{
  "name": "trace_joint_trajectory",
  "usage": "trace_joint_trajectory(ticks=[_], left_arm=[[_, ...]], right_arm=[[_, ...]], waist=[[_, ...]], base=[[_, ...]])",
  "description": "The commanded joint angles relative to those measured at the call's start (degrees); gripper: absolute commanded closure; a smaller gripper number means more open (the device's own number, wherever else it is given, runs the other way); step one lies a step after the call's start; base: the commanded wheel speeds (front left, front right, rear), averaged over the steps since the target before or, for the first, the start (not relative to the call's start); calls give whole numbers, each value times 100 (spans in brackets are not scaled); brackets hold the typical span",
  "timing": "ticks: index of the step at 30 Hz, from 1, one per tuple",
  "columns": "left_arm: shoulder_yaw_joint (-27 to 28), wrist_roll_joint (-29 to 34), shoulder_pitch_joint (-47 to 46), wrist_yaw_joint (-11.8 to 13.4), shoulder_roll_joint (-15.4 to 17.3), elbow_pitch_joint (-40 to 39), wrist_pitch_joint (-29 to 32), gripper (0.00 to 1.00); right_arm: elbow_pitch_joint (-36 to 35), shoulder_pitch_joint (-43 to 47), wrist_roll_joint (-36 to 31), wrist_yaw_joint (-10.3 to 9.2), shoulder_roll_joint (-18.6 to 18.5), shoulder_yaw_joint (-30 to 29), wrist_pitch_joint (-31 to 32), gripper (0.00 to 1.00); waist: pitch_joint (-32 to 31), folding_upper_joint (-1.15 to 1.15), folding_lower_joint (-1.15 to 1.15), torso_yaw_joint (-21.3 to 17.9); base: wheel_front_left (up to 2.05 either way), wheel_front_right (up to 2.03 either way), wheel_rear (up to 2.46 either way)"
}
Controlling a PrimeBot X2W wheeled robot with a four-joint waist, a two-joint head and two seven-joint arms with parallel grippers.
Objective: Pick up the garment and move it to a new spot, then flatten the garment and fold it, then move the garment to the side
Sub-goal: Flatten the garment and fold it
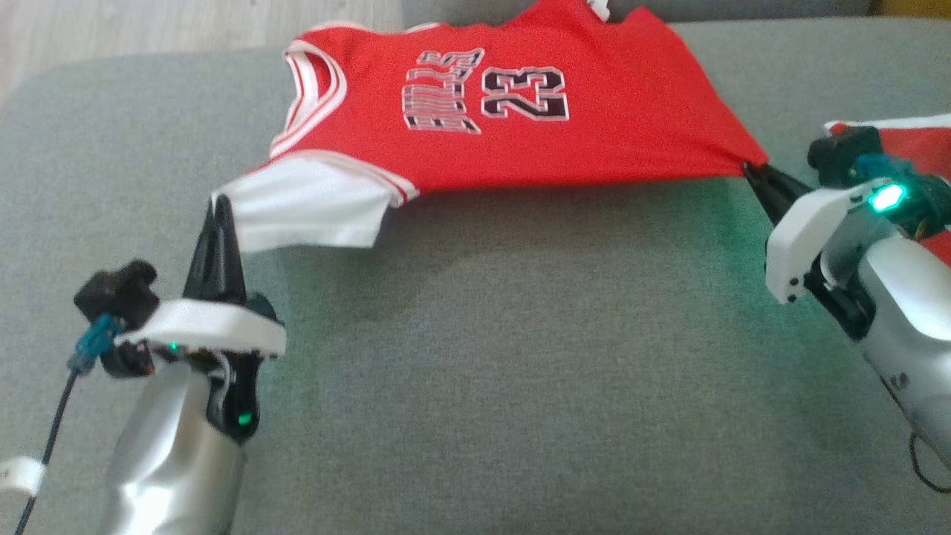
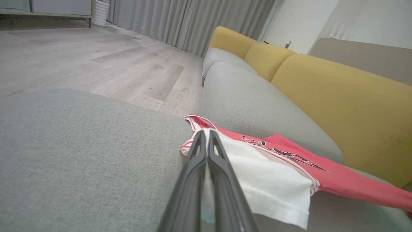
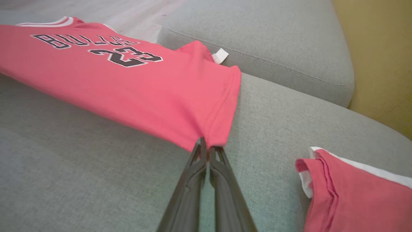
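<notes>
The left end effector (image 1: pixel 218 212) is pinched tight on the corner of the white sleeve (image 1: pixel 304 208), fingers pointing up and away. The right end effector (image 1: pixel 750 172) is clamped on the lower corner of the red jersey (image 1: pixel 520 141). The jersey stretches between the two, printed side up, raised a little above the grey sofa cushion (image 1: pixel 520 357), its far edge toward the back. Just beside the right arm, another red garment (image 1: pixel 921 134) lies on the cushion.
</notes>
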Motion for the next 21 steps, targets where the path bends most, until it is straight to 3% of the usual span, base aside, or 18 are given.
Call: trace_joint_trajectory(ticks=[1,12,21], left_arm=[[160,-5,-83,11,258,-210,-21,100],[111,-183,1384,250,302,-1510,415,100],[67,-327,2806,674,349,-3176,998,100]], right_arm=[[-127,86,61,-5,-149,30,5,100],[-968,775,1019,-5,-783,699,445,100],[-1910,1492,1728,-5,-1390,792,760,100]], waist=[[-103,0,2,-18],[-764,0,2,-72],[-1064,0,2,-30]], base=[[0,0,0],[0,0,0],[0,0,0]])
